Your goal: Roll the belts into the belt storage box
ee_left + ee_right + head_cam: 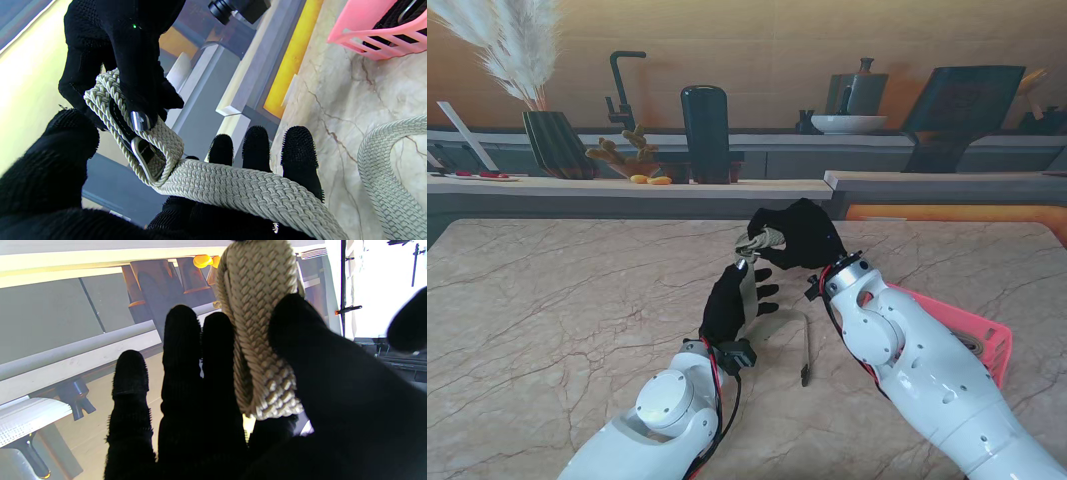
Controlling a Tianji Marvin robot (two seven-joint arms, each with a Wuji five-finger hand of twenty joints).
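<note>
Right robot hand (799, 234), in a black glove, holds the rolled start of the beige braided belt (761, 241) above the middle of the marble surface (547, 300); in the right wrist view the coil (258, 340) is pinched between the thumb and the fingers. The left robot hand (730, 300), also gloved in black, stands just nearer to the robot, its fingers upright and spread, and the strap lies across them without a closed grip, as the left wrist view shows (240, 186). In that view a metal buckle (141, 156) with dark parts sits inside the small roll. The loose remainder of the belt hangs down and lies on the surface (807, 350), ending in a dark tip near the right forearm.

The pink belt storage box (972, 335) stands on the surface to the right, mostly hidden behind the right arm. Its wall is slotted, and the left wrist view shows part of a dark belt with a metal piece inside it (390, 20).

One beige belt, another belt in the box and one box are visible.
</note>
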